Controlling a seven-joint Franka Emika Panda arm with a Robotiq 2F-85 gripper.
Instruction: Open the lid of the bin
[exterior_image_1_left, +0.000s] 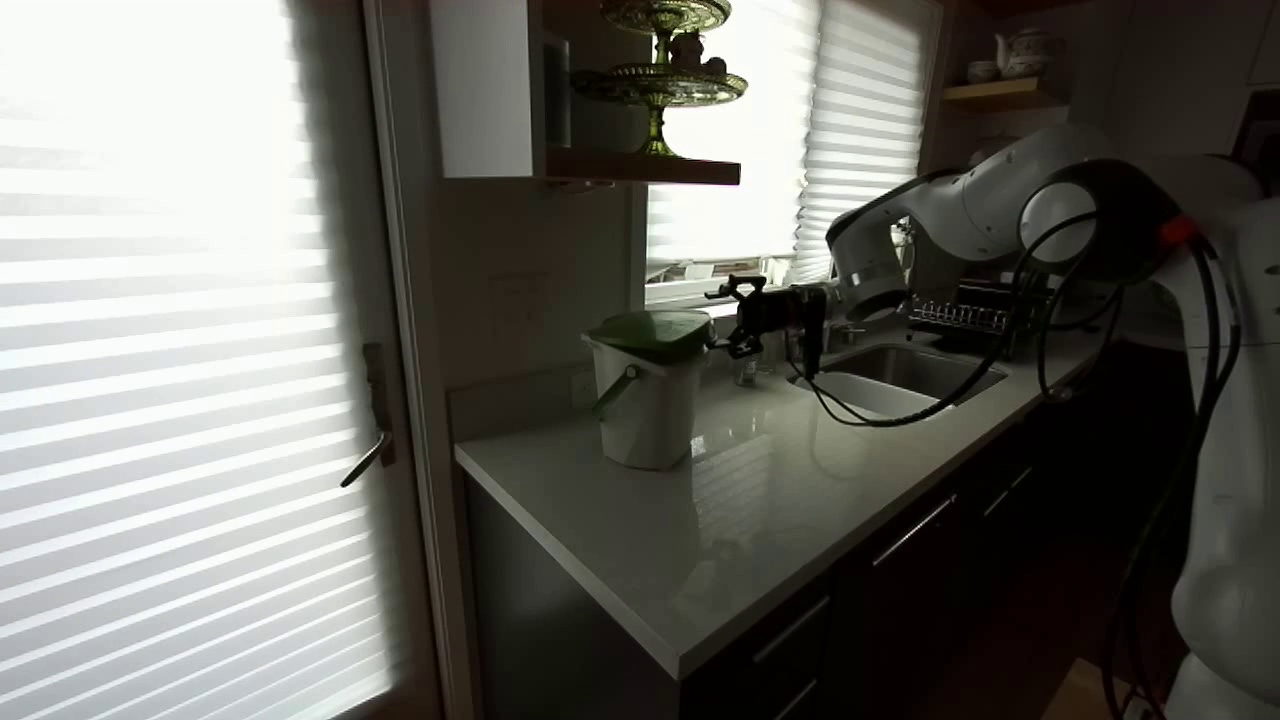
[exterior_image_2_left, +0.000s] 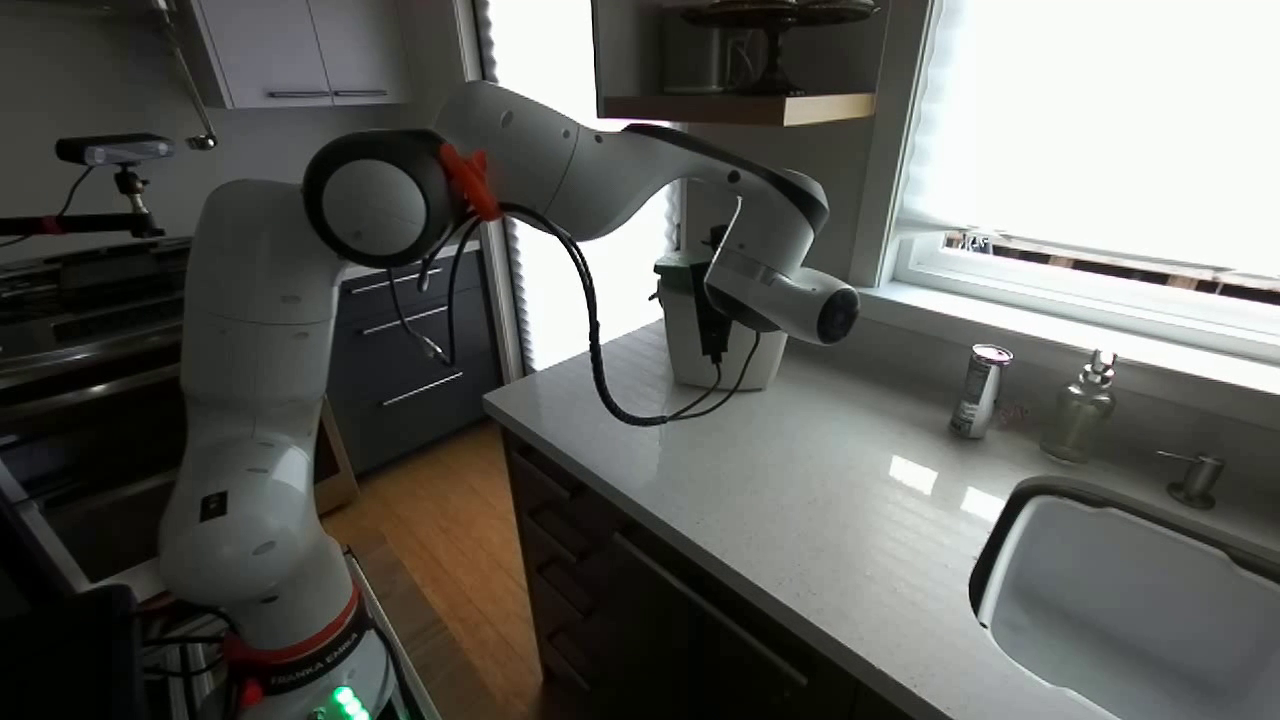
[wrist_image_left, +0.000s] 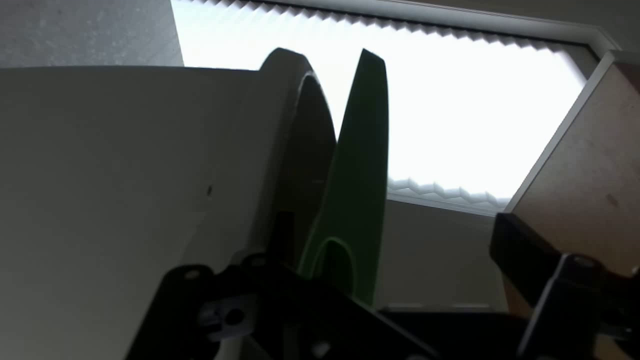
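- You are holding your black two-fingered hand (exterior_image_1_left: 716, 320) spread wide, one finger (wrist_image_left: 284, 240) showing at the gap beneath the round green lid (wrist_image_left: 360, 170), the other standing well apart above it; contact is not showing clearly.
- That lid is sitting tilted, partly raised off the white tapered bin (exterior_image_1_left: 648, 420).
- The bin is standing upright on the pale glossy table (exterior_image_1_left: 780, 520).
- Farther along, a silver cylindrical can (exterior_image_2_left: 982, 392) is standing near a clear glass pump bottle (exterior_image_2_left: 1080, 415).
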